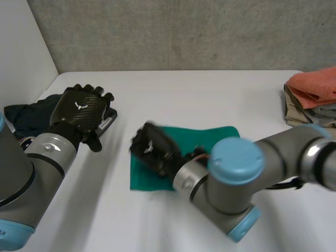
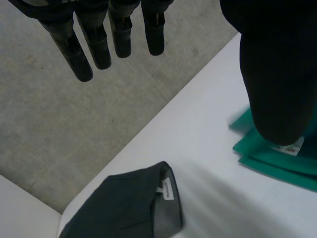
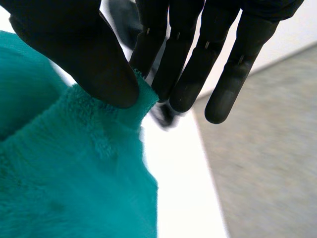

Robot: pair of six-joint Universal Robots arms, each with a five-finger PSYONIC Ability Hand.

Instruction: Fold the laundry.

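Right hand (image 3: 84,54) is pinching a corner of the green towel (image 3: 74,178) between thumb and fingers. The towel is lying mid-tabletop (image 1: 184,94). Left hand (image 1: 81,107) is hovering slack and empty, well apart from the towel, by a dark garment (image 2: 129,208). The towel is looking soft, light and floppy, so corners are probably the best hold.

Head view looks down from above across the white table (image 1: 173,94). Left wrist view hangs well over it. Right wrist view sits close against the teal cloth (image 3: 74,188), which all three share.
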